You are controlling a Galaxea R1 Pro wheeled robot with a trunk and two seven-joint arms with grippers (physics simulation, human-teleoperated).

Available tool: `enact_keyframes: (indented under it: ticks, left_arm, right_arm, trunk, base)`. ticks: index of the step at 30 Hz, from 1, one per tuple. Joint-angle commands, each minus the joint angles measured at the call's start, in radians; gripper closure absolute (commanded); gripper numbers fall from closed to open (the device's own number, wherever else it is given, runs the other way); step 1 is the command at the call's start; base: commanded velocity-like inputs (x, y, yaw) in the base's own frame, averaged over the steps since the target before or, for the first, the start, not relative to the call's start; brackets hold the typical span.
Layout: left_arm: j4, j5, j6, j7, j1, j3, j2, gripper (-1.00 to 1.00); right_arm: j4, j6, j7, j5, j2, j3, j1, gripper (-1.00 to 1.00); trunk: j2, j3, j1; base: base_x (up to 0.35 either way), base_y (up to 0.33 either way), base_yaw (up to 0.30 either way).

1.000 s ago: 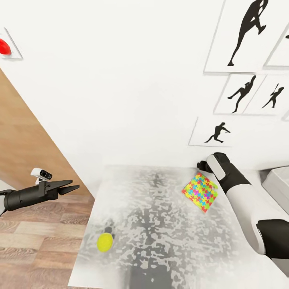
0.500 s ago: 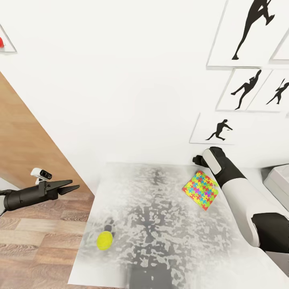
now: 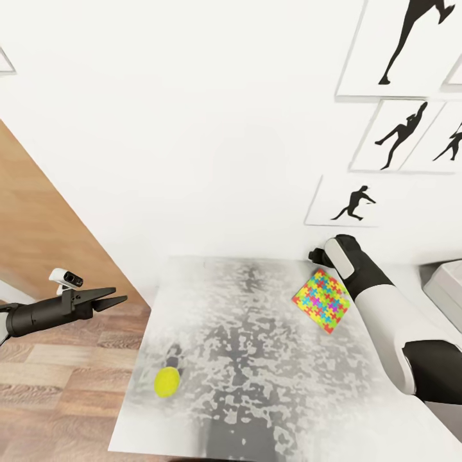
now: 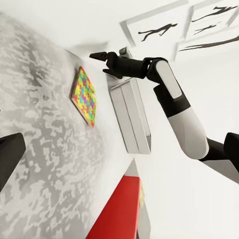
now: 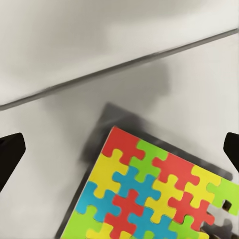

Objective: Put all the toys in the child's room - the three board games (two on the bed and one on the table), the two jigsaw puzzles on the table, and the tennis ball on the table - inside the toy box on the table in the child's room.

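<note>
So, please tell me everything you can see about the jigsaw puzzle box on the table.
The jigsaw puzzle box is a flat square, covered in red, yellow, green and blue interlocking pieces, with dark sides. It lies flat on the pale mottled table, turned corner-on, near the wall. The right gripper hovers open beyond its far corner, not touching it.

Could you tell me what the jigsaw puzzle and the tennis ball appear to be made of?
The jigsaw puzzle looks like printed cardboard: a flat, thin-edged box with a matte multicoloured pattern. The tennis ball is probably felt over rubber, though the render shows just a dull yellow-green sphere.
</note>
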Motion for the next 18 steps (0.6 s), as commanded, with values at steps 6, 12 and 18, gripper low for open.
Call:
enact_keyframes:
  ticks: [6,12,18]
  left_arm:
    - [0.001,0.003,0.004,-0.002,-0.001,-0.002,0.001,-1.00]
    - [0.001,0.002,0.004,-0.002,-0.001,-0.002,0.001,-1.00]
    - [0.001,0.002,0.004,-0.002,-0.001,-0.002,0.001,-1.00]
  right_arm:
    - [-0.001,0.003,-0.009,-0.010,-0.004,0.007,-0.001,-1.00]
    - [-0.001,0.004,-0.009,-0.009,-0.007,0.007,0.000,-1.00]
    - [-0.001,0.004,-0.008,-0.008,-0.004,0.007,0.001,-1.00]
  trunk:
    - [-0.002,-0.012,0.000]
    - [-0.002,-0.021,0.000]
    - [-0.002,-0.031,0.000]
  base:
    - [0.000,0.000,0.000]
    - [0.000,0.000,0.000]
    - [0.000,0.000,0.000]
